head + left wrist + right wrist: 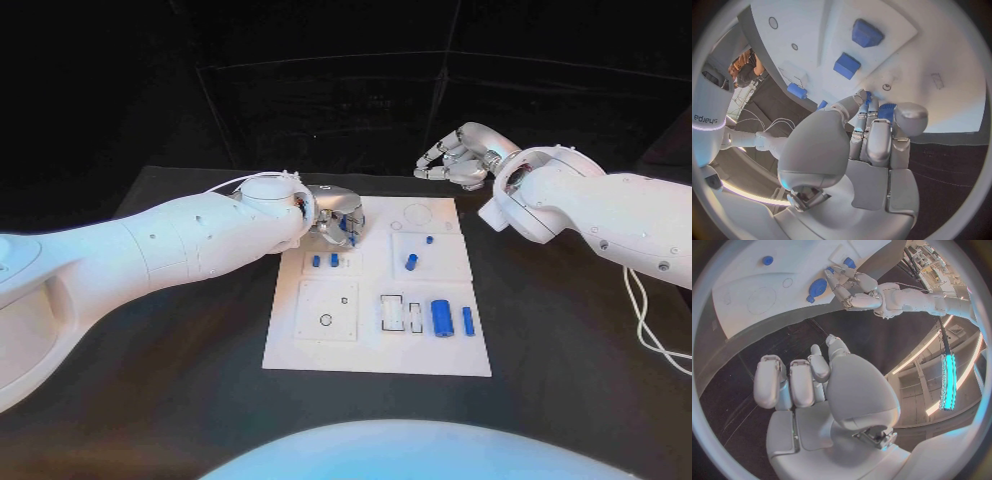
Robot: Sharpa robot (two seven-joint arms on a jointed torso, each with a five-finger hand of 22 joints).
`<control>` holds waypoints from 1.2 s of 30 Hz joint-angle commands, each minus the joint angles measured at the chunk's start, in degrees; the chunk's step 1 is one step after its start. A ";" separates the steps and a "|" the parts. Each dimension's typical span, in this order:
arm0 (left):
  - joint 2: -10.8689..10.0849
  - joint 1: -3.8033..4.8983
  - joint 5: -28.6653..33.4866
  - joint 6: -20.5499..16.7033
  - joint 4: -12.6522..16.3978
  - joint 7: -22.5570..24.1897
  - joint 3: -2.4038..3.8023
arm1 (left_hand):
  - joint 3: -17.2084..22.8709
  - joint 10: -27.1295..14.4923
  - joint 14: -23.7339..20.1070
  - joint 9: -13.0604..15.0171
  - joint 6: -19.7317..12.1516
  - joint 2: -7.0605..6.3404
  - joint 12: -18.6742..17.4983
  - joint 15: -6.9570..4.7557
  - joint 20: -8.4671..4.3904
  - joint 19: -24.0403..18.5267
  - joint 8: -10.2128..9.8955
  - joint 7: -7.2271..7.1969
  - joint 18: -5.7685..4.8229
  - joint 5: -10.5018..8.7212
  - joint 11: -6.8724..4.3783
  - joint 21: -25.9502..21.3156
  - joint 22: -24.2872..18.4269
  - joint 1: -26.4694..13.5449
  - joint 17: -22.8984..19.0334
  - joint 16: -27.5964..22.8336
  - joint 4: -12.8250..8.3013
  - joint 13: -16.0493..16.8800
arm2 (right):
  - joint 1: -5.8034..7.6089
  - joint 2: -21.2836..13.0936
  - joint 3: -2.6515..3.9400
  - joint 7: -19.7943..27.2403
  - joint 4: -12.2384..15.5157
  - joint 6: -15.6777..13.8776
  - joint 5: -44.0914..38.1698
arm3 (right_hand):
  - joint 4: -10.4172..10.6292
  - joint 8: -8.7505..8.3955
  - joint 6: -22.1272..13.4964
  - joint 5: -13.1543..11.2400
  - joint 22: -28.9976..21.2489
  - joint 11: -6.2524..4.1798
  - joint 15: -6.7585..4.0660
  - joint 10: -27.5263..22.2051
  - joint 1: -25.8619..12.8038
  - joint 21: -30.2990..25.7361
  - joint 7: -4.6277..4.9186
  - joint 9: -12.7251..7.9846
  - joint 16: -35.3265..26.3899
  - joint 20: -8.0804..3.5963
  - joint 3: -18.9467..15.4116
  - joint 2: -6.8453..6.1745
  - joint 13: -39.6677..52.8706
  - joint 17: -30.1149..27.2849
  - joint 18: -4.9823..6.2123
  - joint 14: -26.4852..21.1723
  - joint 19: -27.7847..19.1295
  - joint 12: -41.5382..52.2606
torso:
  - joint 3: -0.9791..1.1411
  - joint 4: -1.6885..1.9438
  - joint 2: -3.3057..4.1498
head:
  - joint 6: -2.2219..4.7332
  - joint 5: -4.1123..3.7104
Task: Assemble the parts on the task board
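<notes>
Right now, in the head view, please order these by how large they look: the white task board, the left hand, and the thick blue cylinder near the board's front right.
1. Task board, clearly largest.
2. Left hand, partly hidden behind its arm.
3. Thick blue cylinder, smallest.

We read this as a robotics lab. A black counter point(173, 420) stands against dark curtained backdrop, carrying a white task board point(378, 355) with outlined slots. In the right wrist view we see cluttered shelving point(932, 260) and a glowing cyan light strip point(947, 382) beyond the bench.
</notes>
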 commanded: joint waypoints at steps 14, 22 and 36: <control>-6.19 1.89 -0.02 -1.06 7.55 -2.13 2.78 | 0.86 0.76 0.65 0.03 0.57 -0.51 -0.69 -0.01 0.22 -0.26 -0.72 0.08 -0.49 0.12 -0.02 0.46 0.24 -1.14 -0.17 0.28 -0.28 0.07 | 0.11 -0.20 0.04 0.62 -0.05 -0.10 -0.17 | 0.00 0.42 -0.42 0.30 -0.05 0.18 -0.37 -0.32 0.47 -0.26 -0.01 -0.06 -0.32 0.05 0.37 0.22 0.00 -0.03 0.51 2.15 -0.32 -0.05 | -0.24 0.24 0.00 | 0.48 0.08; -7.95 1.95 0.34 -0.61 8.30 -2.41 2.88 | 0.97 1.15 0.63 0.06 0.82 -0.73 -0.93 -0.03 0.21 -0.29 -0.86 0.07 -0.48 0.11 -0.05 0.48 0.29 -1.53 -0.27 0.33 -0.39 0.09 | 0.11 -0.13 0.04 0.66 -0.21 0.00 -0.17 | 0.00 0.42 -0.42 0.30 -0.05 0.18 -0.37 -0.32 0.47 -0.26 -0.01 -0.06 -0.32 0.05 0.37 0.22 0.00 -0.03 0.51 2.15 -0.32 -0.05 | -0.18 0.15 0.01 | 0.18 0.46; -7.81 0.67 1.38 -0.27 5.28 -1.59 2.81 | 0.79 1.40 0.57 0.08 0.97 -0.98 -1.24 -0.03 0.21 -0.35 -1.04 0.06 -0.47 0.10 -0.06 0.44 0.29 -2.21 -0.56 0.29 -0.25 0.09 | 0.09 0.23 0.04 0.78 -0.44 0.11 -0.17 | 0.04 0.45 -0.37 0.37 -0.06 0.18 -0.37 -0.29 0.47 -0.27 -0.02 -0.05 -0.28 0.05 0.42 0.27 0.05 0.03 0.51 2.17 -0.33 0.00 | -0.12 -0.06 0.08 | 0.04 0.62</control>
